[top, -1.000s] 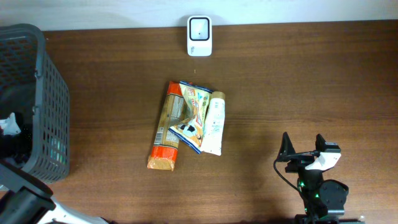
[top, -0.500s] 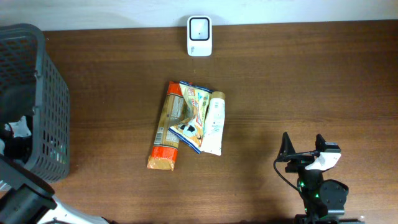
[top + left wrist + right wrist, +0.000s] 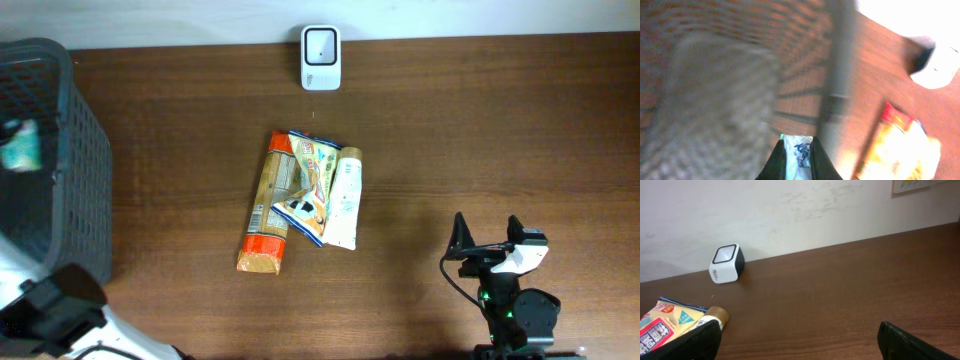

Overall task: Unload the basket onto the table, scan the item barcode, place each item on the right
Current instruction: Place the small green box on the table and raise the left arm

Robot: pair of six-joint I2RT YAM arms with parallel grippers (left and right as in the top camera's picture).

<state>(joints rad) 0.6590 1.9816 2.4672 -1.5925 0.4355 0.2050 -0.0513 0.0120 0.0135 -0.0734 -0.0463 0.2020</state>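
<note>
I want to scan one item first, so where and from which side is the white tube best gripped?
Probably across its narrow body, with the right claw coming down from above. The white tube lies flat with bare table along its right edge; the snack bag presses its left edge, so that finger must slip in carefully.
</note>
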